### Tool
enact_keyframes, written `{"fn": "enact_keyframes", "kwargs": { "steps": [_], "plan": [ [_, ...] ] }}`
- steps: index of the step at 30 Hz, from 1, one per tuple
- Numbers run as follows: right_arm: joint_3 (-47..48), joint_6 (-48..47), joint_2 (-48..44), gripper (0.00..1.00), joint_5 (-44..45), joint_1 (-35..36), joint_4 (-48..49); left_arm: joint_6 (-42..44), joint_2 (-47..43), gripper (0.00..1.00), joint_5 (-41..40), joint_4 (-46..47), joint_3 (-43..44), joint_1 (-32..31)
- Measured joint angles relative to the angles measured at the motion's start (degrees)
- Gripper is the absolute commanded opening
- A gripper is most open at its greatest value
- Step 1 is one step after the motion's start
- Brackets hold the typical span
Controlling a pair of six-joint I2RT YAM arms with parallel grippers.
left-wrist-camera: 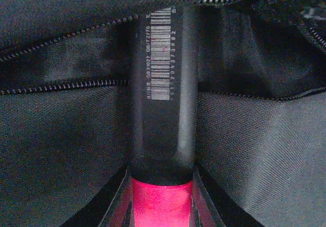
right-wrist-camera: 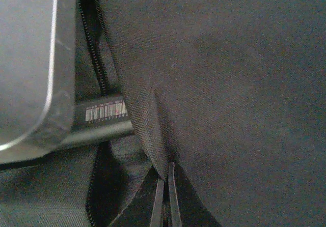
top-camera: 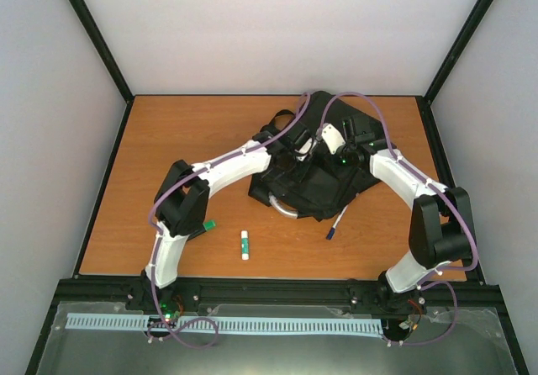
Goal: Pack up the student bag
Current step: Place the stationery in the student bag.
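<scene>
My table (top-camera: 168,148) was a brown wood-grain board. The student bag (top-camera: 324,192) lay on it, black and rumpled, with its grey loop handle (top-camera: 283,208) curling out at its near left corner. Just beside the bag's near edge a pen (top-camera: 337,223) lay slanted, its dark end pointing away from the bag. A white glue stick (top-camera: 245,245) with a green band lay nearer me than the bag, to its left and apart from it. Further left of the bag, a green-tipped thing (top-camera: 208,224) showed only its end.
</scene>
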Motion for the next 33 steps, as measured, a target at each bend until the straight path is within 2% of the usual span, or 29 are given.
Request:
{"fn": "enact_keyframes", "kwargs": {
  "steps": [6,13,16,20,24,28,31,33],
  "plan": [
    [0.0,-0.1,0.0,0.03,0.0,0.0,0.0,0.3,1.9,0.18,-0.3,-2.9,4.2,0.0],
    [0.0,-0.1,-0.7,0.03,0.2,0.0,0.2,0.5,8.6,0.18,-0.3,-6.6,15.0,0.7],
    [-0.1,0.0,-1.0,0.03,0.2,-0.2,0.2,0.5,9.4,0.25,-0.4,-6.8,16.5,0.8],
    [-0.1,0.0,-1.1,0.03,0.2,-0.2,0.2,-0.2,9.4,0.4,-0.4,-6.1,16.3,0.8],
    [-0.1,0.0,-1.1,0.03,0.2,-0.2,0.2,-1.5,6.5,0.51,-1.2,-3.7,12.4,0.8],
    [-0.1,-0.3,-1.3,0.03,-0.5,-0.1,0.7,-2.2,1.5,0.56,-1.3,-2.8,5.9,0.9],
    [-0.3,-0.3,-1.3,0.03,-0.5,-0.1,0.4,-2.8,-4.3,0.55,-1.1,-1.0,-1.0,0.9],
    [-0.3,-0.4,-1.3,0.03,-0.5,-0.1,0.4,-3.6,-8.8,0.47,-1.0,0.3,-5.7,0.9]
  ]
}}
